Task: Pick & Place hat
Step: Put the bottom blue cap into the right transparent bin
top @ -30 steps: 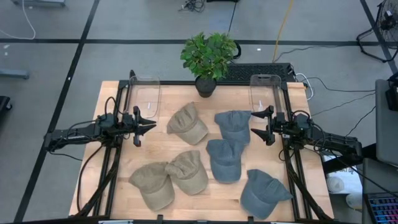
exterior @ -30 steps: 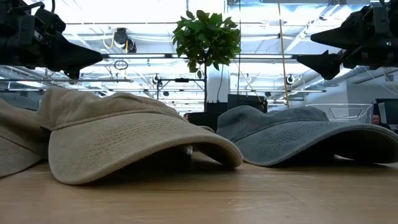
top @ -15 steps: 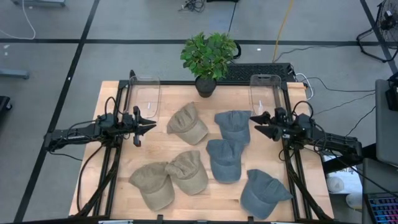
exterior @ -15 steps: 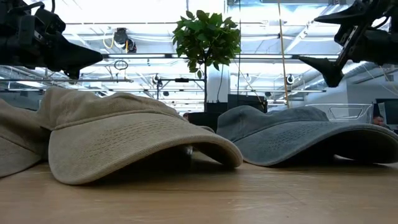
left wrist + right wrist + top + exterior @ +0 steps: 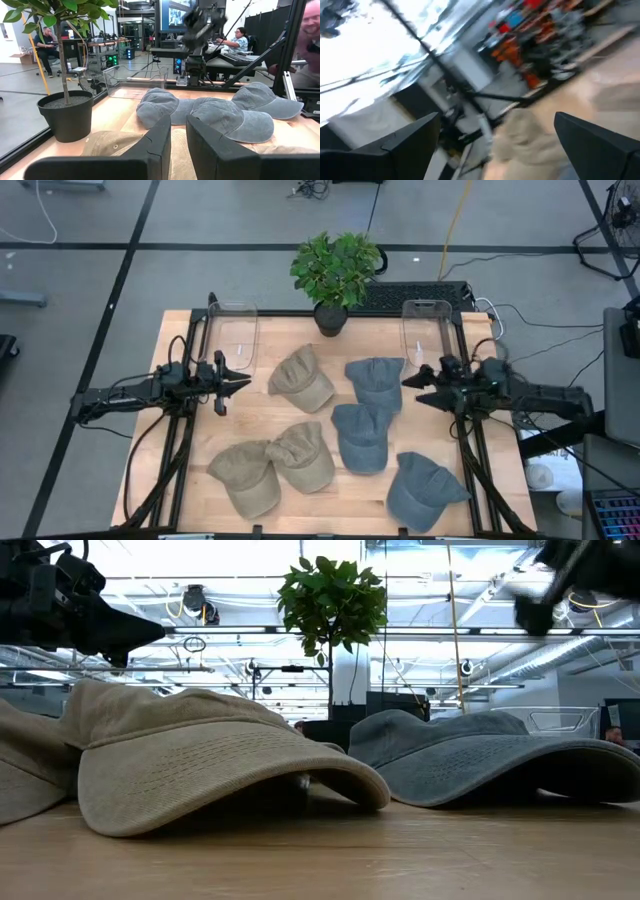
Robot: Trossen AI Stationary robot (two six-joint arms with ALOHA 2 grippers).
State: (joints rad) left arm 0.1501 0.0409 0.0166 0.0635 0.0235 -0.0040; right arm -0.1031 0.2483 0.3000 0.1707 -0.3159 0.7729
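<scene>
Hats of soft, washed cotton with curved brims lie across the tabletop [image 5: 190, 330]: three tan hats [image 5: 301, 378] toward its left, three grey-blue hats [image 5: 374, 380] toward its right. Right gripper [image 5: 410, 384] hovers at the right edge beside the far grey-blue hat, fingers spread wide, empty. Left gripper [image 5: 243, 382] waits at the left edge, fingers narrowly parted, touching nothing.

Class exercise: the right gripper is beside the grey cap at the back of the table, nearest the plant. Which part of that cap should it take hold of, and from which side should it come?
Probably the crown. The grey cap lies flat with its soft domed crown uppermost, nothing stacked on top, so fabric can be pinched there. The right gripper, open, sits just off its right edge, so coming from the right and down from above seems shortest.
</scene>
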